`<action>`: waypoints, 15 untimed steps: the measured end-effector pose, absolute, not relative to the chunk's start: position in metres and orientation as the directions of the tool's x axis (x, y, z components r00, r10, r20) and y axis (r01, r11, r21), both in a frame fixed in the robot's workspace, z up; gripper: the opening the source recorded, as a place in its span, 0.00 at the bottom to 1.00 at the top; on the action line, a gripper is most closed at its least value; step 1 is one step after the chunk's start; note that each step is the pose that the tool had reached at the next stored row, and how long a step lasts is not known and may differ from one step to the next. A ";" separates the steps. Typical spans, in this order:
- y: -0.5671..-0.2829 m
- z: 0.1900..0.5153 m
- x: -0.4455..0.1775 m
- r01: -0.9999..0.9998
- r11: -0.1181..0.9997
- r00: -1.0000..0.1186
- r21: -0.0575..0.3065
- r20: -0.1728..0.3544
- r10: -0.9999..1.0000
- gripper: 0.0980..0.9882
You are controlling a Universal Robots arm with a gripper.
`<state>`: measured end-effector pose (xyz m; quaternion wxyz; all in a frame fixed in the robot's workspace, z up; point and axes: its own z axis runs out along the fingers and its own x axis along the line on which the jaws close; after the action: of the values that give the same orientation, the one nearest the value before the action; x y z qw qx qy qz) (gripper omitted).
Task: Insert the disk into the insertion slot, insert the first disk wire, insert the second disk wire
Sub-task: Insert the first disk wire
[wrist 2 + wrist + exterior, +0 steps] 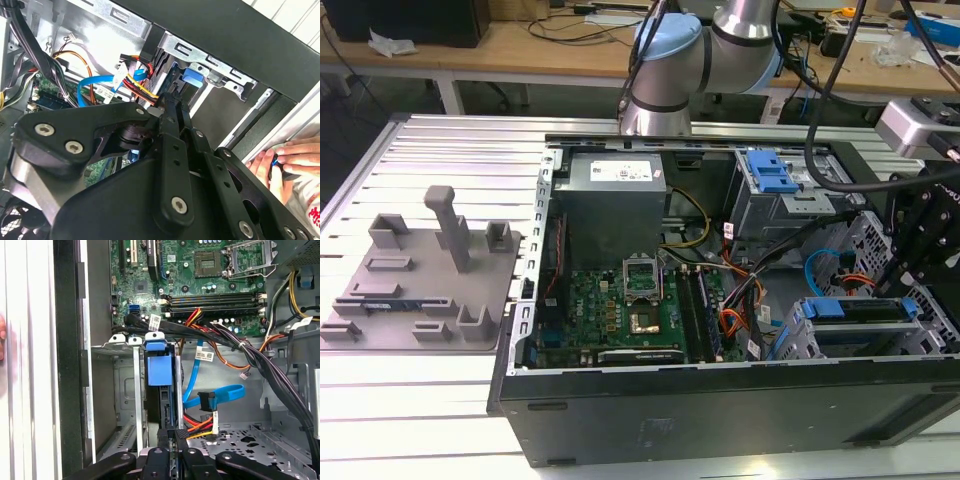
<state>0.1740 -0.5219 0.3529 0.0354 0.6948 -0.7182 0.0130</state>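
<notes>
Exterior view: disk (pixel 865 310) seated in insertion slot (pixel 798 345), lower right of frame; gripper (pixel 903 280) just above it. Second wrist view: gripper (pixel 169 102) jaws drawn together by first disk wire (pixel 137 82). First wrist view: gripper (pixel 175 437) clamped on that wire's black plug at the disk's end; second disk wire (pixel 225 392) looped just beside.

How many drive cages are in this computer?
2: the blue-latched cage, farther back in the exterior view; the insertion slot, nearer, at that view's right. More may be hidden.
</notes>
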 end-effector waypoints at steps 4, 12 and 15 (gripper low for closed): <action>-0.522 0.353 0.174 -0.999 0.034 -0.032 0.030 0.069 -0.997 0.07; -0.521 0.350 0.174 -0.999 0.034 -0.032 0.030 0.069 -0.997 0.07; -0.521 0.349 0.174 -0.999 0.034 -0.032 0.031 0.069 -0.997 0.07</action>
<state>0.1739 -0.5214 0.3488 0.0354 0.6949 -0.7181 0.0130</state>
